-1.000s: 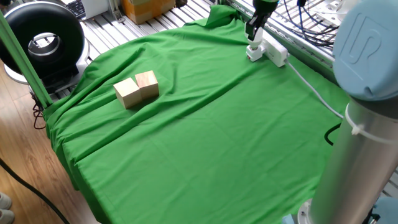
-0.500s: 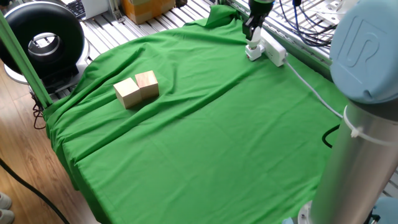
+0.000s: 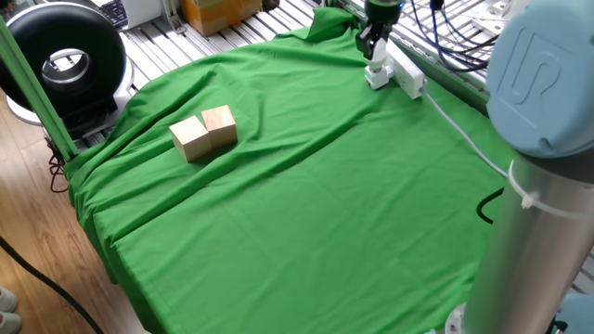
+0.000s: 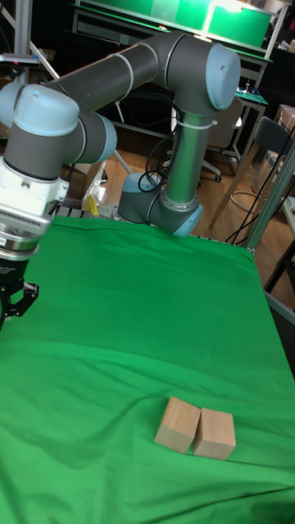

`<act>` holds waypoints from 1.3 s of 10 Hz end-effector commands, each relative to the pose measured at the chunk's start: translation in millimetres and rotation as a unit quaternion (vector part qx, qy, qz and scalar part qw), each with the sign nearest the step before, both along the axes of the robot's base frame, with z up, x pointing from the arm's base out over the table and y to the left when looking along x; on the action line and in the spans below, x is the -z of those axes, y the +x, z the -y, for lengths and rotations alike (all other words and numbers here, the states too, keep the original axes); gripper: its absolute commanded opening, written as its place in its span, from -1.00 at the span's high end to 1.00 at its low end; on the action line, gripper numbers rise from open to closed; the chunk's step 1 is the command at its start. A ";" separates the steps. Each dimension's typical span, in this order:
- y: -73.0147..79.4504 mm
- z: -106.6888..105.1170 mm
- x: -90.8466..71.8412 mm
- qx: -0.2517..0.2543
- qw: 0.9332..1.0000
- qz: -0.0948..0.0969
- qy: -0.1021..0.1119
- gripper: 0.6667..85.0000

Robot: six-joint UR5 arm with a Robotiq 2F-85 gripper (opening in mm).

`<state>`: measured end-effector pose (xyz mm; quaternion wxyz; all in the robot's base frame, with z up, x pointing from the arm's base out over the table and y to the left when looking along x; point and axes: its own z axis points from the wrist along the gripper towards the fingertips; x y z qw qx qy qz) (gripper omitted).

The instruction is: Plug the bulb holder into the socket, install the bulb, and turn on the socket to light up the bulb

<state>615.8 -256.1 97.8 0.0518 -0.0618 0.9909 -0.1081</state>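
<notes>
In the fixed view, the socket (image 3: pixel 406 78) lies at the far right edge of the table (image 3: pixel 306 204), which is covered in green cloth. Its long axis runs diagonally, from its far-left end down toward the right front, and a white cable (image 3: pixel 464 130) trails from it toward the right front along the cloth edge. At the left long side of the socket stands a small white piece, apparently the bulb holder (image 3: pixel 376 77), plugged in and standing upright; which way its opening faces is too small to tell. The pincer (image 3: pixel 372 42) hangs directly over it, pointing down, its dark fingers just above or touching the piece's top. Whether it is spread or pressed together cannot be told. Two wooden blocks (image 3: pixel 204 133) sit touching each other on the left part of the cloth, well apart from the socket.

In the tall fixed view, the arm reaches over to the left edge, where only a dark part of the pincer (image 4: pixel 15 301) shows, cut off by the frame. The socket lies outside this picture. The two wooden blocks (image 4: pixel 196 429) stand side by side in front.
</notes>
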 end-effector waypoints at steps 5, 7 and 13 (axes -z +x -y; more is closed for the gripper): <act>2.3 1.0 -5.5 0.000 1.000 -0.008 -0.013 -0.15; 6.2 1.2 -4.5 -0.013 1.000 -0.006 -0.015 -0.21; 3.1 -0.1 -6.3 -0.039 0.999 -0.016 -0.015 0.99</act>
